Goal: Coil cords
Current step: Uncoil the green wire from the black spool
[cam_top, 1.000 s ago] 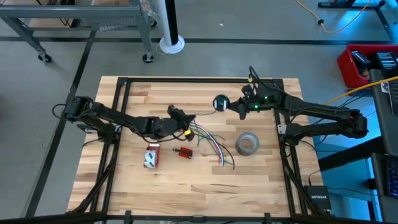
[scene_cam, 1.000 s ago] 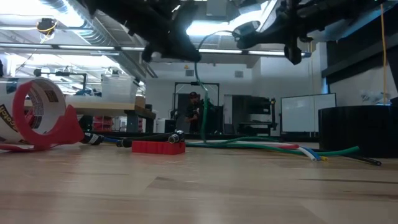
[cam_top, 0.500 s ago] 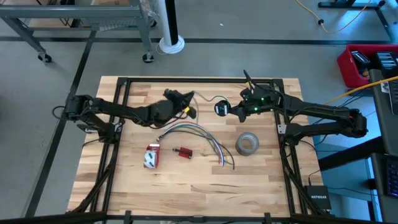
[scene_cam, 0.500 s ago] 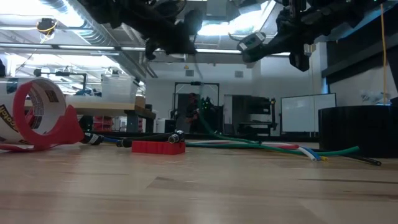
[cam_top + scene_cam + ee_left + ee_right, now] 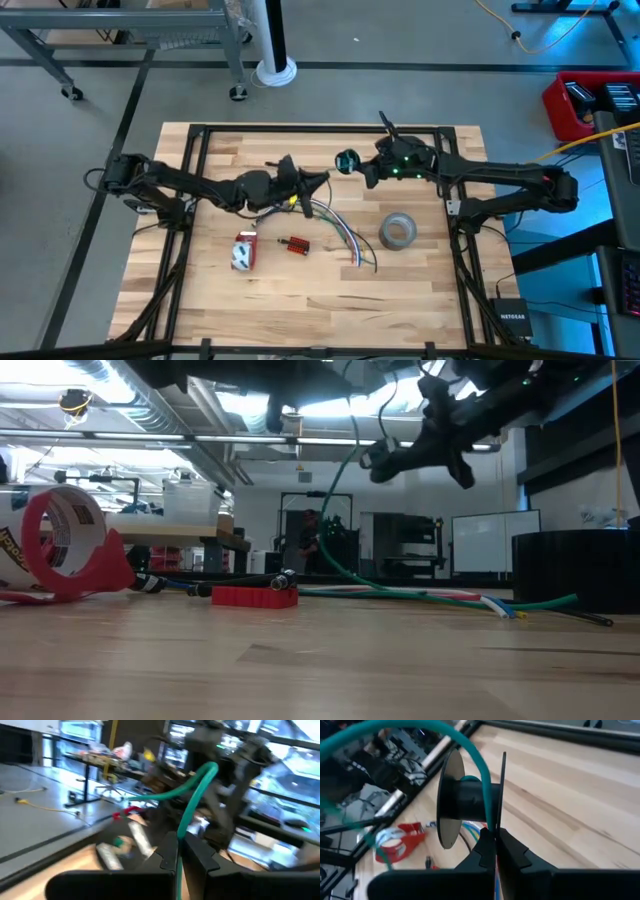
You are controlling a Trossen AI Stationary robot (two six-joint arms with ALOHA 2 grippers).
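1. Setting: a wooden tabletop [image 5: 300, 290] inside a dark frame, a workshop beyond. A grey tape roll [image 5: 398, 231], a red tape dispenser [image 5: 244, 251] and loose coloured wires [image 5: 338, 232] lie on it.
2. Change: the left end effector [image 5: 318, 180], a moment ago near the far edge, now sits back toward the centre, clenched on the green cord [image 5: 192, 800].
3. The right end effector [image 5: 365, 172] has shifted left with the small spool [image 5: 465, 800], clenched where the cord meets it.
4. Meaning: the cord, raised off the wood between both arms, appears to be going around the spool; coiling looks underway, not finished.
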